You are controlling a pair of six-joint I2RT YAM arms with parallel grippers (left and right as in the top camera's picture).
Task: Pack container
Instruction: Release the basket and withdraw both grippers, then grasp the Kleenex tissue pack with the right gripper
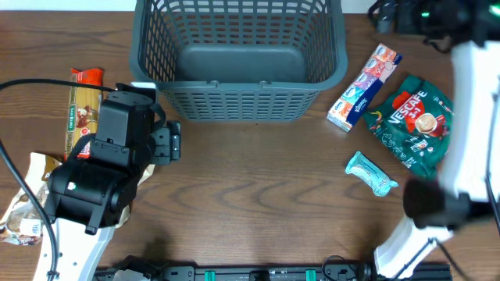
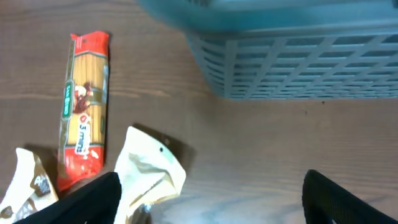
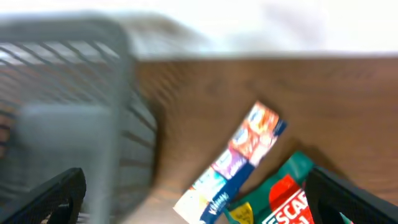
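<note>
Wood-grain tabletop bore the empty container, left gripper near its front-left corner and right gripper off to its right, both with fingers spread on nothing, so a hasty reach could knock its wall.

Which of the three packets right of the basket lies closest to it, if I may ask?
The long, narrow blue-and-white packet, lying diagonally by the container's corner; the green Nescafe bag and small teal wrapper lie farther off.
</note>
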